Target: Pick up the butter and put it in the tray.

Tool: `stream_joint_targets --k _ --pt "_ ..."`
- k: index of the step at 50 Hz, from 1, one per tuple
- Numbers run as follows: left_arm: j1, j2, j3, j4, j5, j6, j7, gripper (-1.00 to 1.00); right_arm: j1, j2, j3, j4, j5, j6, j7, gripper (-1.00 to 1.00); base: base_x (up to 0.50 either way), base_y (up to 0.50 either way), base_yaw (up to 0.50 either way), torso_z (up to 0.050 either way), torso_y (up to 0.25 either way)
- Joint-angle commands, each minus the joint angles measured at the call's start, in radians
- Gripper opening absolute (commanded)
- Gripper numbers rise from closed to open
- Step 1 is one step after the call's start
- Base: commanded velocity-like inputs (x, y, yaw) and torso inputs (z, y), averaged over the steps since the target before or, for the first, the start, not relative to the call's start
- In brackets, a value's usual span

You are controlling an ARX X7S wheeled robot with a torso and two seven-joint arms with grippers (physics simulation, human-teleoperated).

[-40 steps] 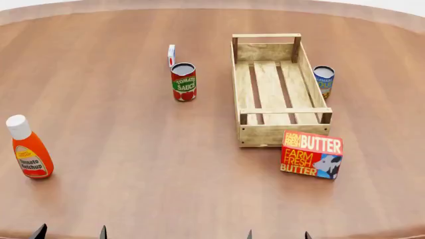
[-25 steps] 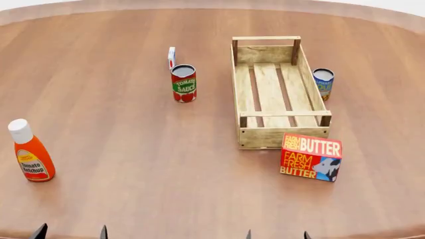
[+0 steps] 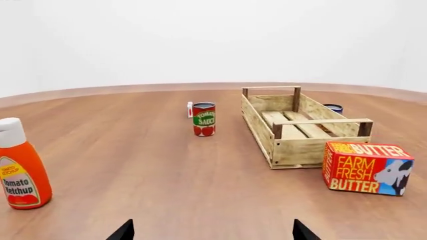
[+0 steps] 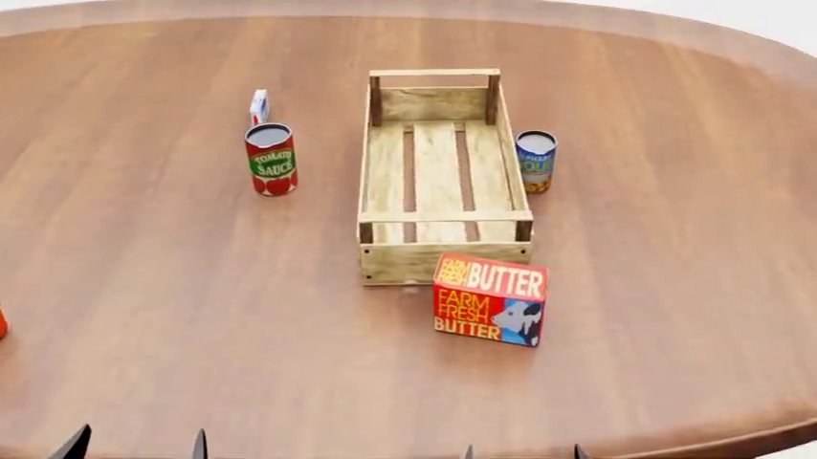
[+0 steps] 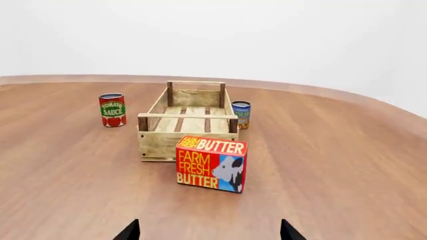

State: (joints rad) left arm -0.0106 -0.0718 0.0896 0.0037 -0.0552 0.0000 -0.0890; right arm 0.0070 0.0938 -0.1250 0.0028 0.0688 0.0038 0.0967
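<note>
This is a bare simulated test scene, not a furnished room: a large round wooden table (image 4: 153, 287) with a raised rim stands before a plain white, featureless backdrop (image 3: 213, 40), with no walls, fittings or furniture visible. The goods set out on it give it a pantry or kitchen flavour: a tomato sauce can (image 4: 271, 160), a ketchup bottle (image 3: 20, 165), a second can (image 4: 535, 162), a small white carton (image 4: 259, 106), a butter carton (image 4: 491, 299) and a pale wooden crate (image 4: 383, 263). Everything is flatly lit and cleanly rendered.
</note>
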Motion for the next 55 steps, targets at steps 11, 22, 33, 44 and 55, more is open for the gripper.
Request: stream_joint_targets --k 11,22,33,44,55 --pt "-0.01 -0.025 0.035 -0.003 -0.02 -0.004 -0.03 1.0 0.014 0.015 -0.022 -0.006 0.011 0.032 0.048 1.0 0.0 -0.3 0.0 0.0 0.0" --pt "-0.012 -0.036 0.048 -0.004 -0.031 -0.003 -0.043 1.0 0.015 0.024 -0.043 0.0 0.003 0.036 0.064 1.0 0.0 0.0 0.0 0.0 0.0" --pt "-0.001 -0.047 0.059 0.0 -0.04 0.005 -0.055 1.0 0.006 0.033 -0.062 0.018 0.008 0.011 0.064 1.0 0.4 -0.09 0.0 0.0 0.0" --pt "0.002 -0.056 0.067 0.004 -0.047 0.01 -0.067 1.0 0.007 0.043 -0.074 0.0 0.009 0.026 0.077 1.0 0.5 -0.11 0.0 0.0 0.0" --pt "-0.004 -0.063 0.076 0.003 -0.052 0.01 -0.079 1.0 0.007 0.052 -0.087 0.001 0.01 0.021 0.084 1.0 0.5 -0.08 0.0 0.0 0.0"
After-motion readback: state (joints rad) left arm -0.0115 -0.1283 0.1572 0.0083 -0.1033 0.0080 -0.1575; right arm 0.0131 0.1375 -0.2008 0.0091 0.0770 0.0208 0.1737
